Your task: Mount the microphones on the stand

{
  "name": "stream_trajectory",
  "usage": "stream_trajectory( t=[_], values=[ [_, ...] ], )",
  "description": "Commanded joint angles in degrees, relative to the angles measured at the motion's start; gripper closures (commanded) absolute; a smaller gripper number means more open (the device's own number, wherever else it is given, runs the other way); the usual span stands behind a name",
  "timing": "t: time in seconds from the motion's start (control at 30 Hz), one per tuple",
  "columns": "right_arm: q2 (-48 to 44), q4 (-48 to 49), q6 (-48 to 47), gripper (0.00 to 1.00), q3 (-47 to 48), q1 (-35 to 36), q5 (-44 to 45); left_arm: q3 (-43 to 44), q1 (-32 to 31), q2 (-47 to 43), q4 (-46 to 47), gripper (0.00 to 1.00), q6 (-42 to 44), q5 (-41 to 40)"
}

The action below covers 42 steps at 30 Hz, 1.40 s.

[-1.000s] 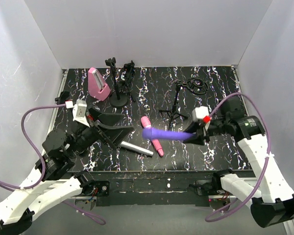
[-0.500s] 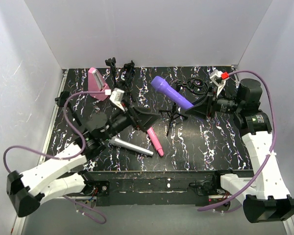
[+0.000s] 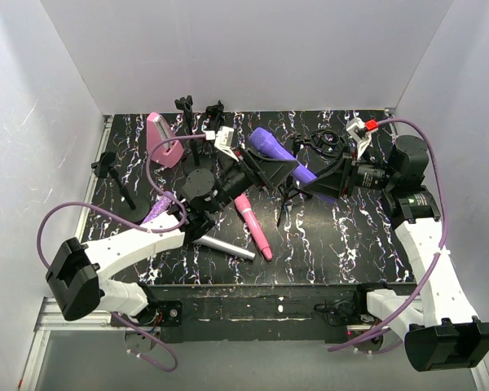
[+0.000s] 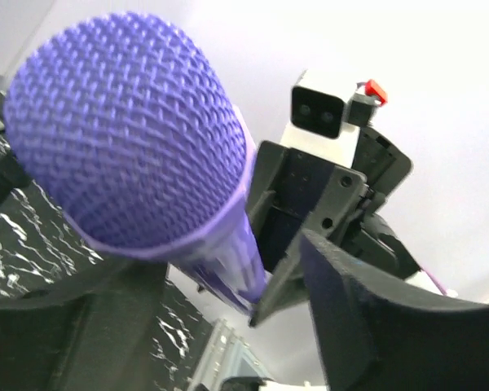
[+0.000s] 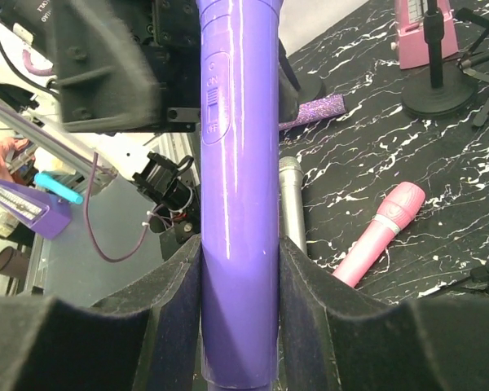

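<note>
On table [image 3: 350,236]: three microphones [image 3: 253,224] (fourth aloft).

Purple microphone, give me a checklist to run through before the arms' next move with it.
1. Right gripper clamped on the purple microphone body: ok.
2. Left gripper straddles its body: ok.
3. Left fingers closed on the body: not ok, a gap shows.
4. Tripod stand upright: ok.
5. Microphone lined up with the stand's clip: cannot tell.
6. Pink microphone and silver microphone mounted: not ok, both lie on the table.
</note>
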Motion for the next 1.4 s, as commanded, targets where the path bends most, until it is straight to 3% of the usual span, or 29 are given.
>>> stream_trajectory(
  t=[0.0, 0.17, 0.2, 0.3, 0.33, 0.37, 0.5, 0.67, 0.87, 1.13, 1.37],
  values=[
    [-1.5, 6.5, 2.5, 0.99, -0.3, -0.1, -3.4, 4.1, -0.5, 1.3, 0.8, 0.51, -1.0, -5.8],
    [-2.6, 6.0, 1.2, 0.99, -1.1, -0.3, -3.9, 6.2, -0.5, 0.9, -3.4, 0.95, 2.7, -7.2],
    [-2.8, 5.6, 0.6, 0.93, -1.1, -0.6, -3.8, 6.9, -0.4, 0.8, -4.3, 1.00, 4.4, -6.5],
    [-3.8, -2.3, -6.9, 0.30, 1.2, -5.2, -1.8, 11.3, -0.1, 0.2, -12.5, 1.00, 11.7, -5.9],
    [-4.5, -3.3, -8.4, 0.19, 1.4, -9.5, -1.5, 13.1, 0.1, 0.1, -15.3, 1.00, 13.8, -5.7],
    [-5.2, -4.4, -9.8, 0.17, 1.4, -13.0, -2.4, 15.1, 0.6, 0.2, -18.1, 1.00, 15.7, -5.5],
    [-9.1, -14.6, -20.7, 0.13, 0.6, -25.9, -5.2, 27.4, 2.8, 3.8, -29.7, 1.00, 20.7, -0.5],
    [-13.7, -21.6, -30.6, 0.13, -6.2, -32.6, -6.7, 47.4, 3.1, 14.9, -39.4, 1.00, 24.7, 4.6],
    [-18.2, -12.7, -28.2, 0.11, -20.0, -37.3, -7.8, 65.7, 3.1, 28.3, -45.2, 1.00, 30.2, 5.2],
    [-20.4, -6.9, -26.9, 0.10, -25.2, -40.1, -9.5, 88.7, 2.7, 43.0, -53.1, 1.00, 37.6, 5.1],
    [-20.8, -6.3, -27.1, 0.10, -25.4, -40.1, -9.3, 92.1, 1.4, 45.6, -55.4, 1.00, 44.4, 3.1]
  ],
)
